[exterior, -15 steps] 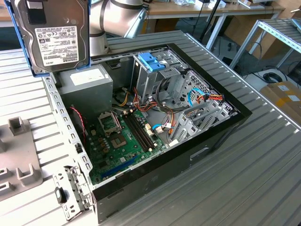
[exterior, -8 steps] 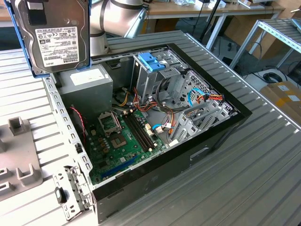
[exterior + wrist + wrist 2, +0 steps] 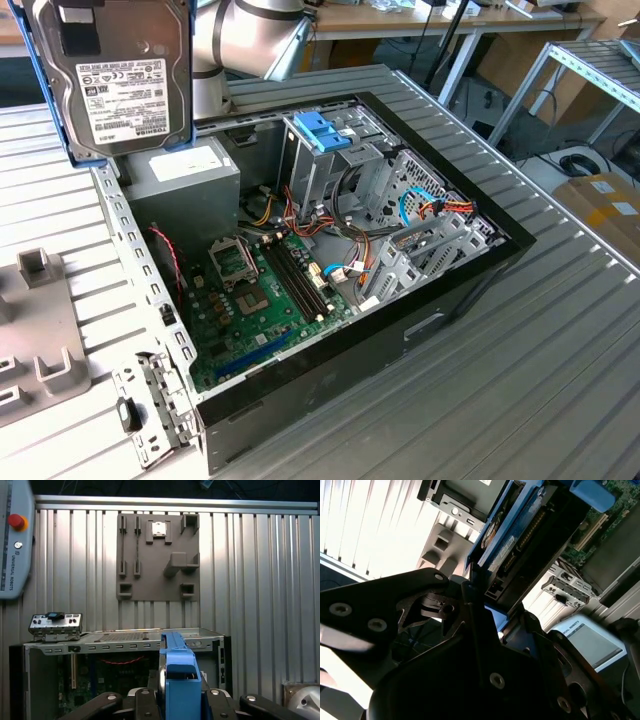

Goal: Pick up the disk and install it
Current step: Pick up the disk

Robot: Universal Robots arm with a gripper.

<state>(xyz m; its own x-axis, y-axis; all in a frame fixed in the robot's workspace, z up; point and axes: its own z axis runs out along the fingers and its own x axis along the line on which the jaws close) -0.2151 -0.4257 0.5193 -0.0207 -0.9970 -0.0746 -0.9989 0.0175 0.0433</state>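
Note:
The disk [image 3: 125,85], a dark-grey hard drive with a white label in a light-blue carrier rail, hangs upright in the air at the exterior view's upper left, above the back corner of the open computer case [image 3: 400,335]. In both wrist views my gripper [image 3: 178,702] [image 3: 481,594] is shut on the disk [image 3: 177,675] [image 3: 530,530], with black fingers [image 3: 141,700] pressed on either side of the blue rail. Inside the case stands a silver drive cage with a deeper-blue latch [image 3: 322,130], to the exterior view's right of the held disk.
The case lies open on a ribbed metal table [image 3: 560,340], showing motherboard [image 3: 260,290], power supply [image 3: 185,170] and cables. A grey fixture plate [image 3: 40,320] and a loose metal bracket [image 3: 150,405] lie on the exterior view's left. A teach pendant [image 3: 12,540] lies to the left of the plate in the first wrist view.

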